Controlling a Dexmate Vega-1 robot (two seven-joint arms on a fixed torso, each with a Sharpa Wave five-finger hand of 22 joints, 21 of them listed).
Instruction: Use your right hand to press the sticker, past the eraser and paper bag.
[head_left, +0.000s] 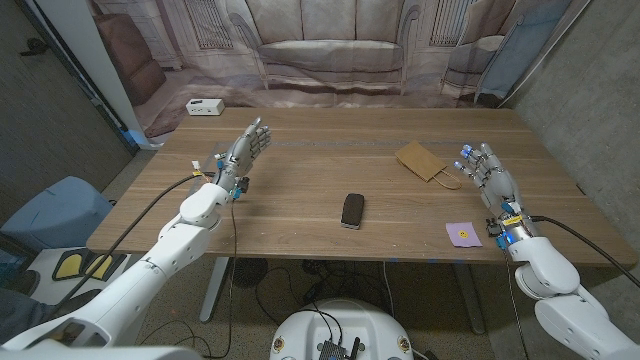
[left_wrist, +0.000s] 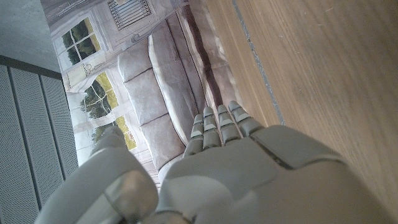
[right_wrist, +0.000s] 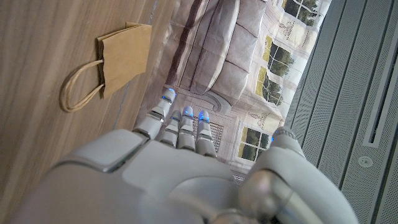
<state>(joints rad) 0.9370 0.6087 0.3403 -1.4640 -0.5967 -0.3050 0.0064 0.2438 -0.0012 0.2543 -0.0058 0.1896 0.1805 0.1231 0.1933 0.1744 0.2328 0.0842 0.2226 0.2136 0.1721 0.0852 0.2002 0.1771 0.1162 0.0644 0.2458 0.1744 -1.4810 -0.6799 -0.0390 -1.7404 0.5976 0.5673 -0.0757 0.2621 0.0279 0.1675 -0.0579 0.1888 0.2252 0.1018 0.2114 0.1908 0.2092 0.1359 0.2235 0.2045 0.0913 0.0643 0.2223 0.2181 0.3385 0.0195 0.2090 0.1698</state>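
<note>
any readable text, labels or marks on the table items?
No readable words.
Purple sticker: a small yellow mark at its middle, too small to make out.
White box at the far left: dark marks, too blurred to read.
Eraser and paper bag: nothing visible.

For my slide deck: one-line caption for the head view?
Right hand open beside the paper bag, purple sticker untouched, black eraser mid-table, left hand open.

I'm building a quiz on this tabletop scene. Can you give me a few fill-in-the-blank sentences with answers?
1. The paper bag lies flat and its colour is ____.
2. The purple sticker lies nearest the robot's ____ hand.
3. The black eraser lies between the sticker and the ____ hand.

Missing words: brown; right; left
</note>
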